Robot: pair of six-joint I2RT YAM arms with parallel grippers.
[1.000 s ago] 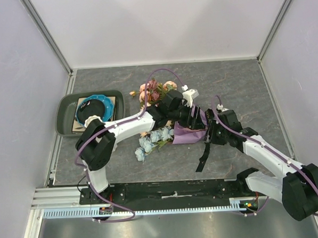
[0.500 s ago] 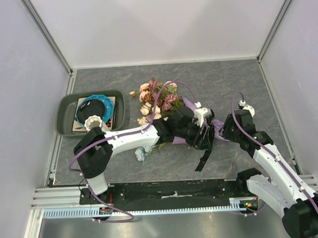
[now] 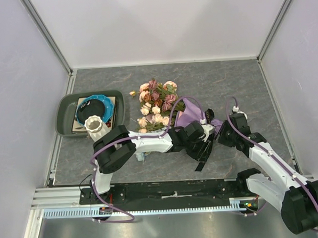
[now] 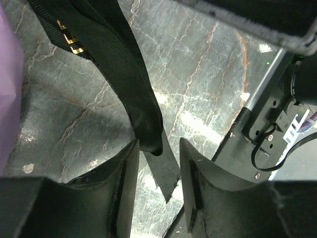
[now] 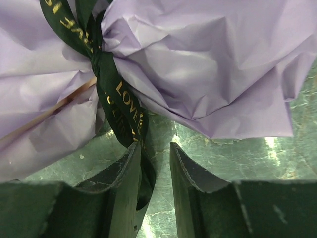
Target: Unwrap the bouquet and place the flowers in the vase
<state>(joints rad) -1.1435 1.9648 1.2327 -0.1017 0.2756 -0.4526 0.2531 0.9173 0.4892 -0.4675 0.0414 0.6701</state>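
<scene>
The bouquet lies mid-table: the flowers [image 3: 157,100], peach, cream and mauve roses, fan out from the crumpled purple paper [image 3: 191,115]. A black ribbon with gold lettering [image 5: 119,104] is knotted round the paper [image 5: 208,64]. Its tail [image 3: 203,160] trails toward the near edge. My left gripper [image 3: 204,143] sits low over that tail, and the ribbon [image 4: 124,64] runs down between the open jaws of the left gripper [image 4: 158,144]. My right gripper [image 5: 154,147] is open just below the knot, with a ribbon loop against its left finger. The white ribbed vase [image 3: 94,124] stands at the left.
A dark green tray [image 3: 65,110] at the left holds a blue-rimmed black object [image 3: 97,109]. A few light blue blooms [image 3: 141,156] peek out beside the left arm. The arm bases and a metal rail [image 3: 173,190] line the near edge.
The left arm has swung nearer and lower, from the purple paper by the knot to the ribbon tail, its jaws narrowing. The right gripper shifted right then back toward the knot. The paper end moved slightly farther.
</scene>
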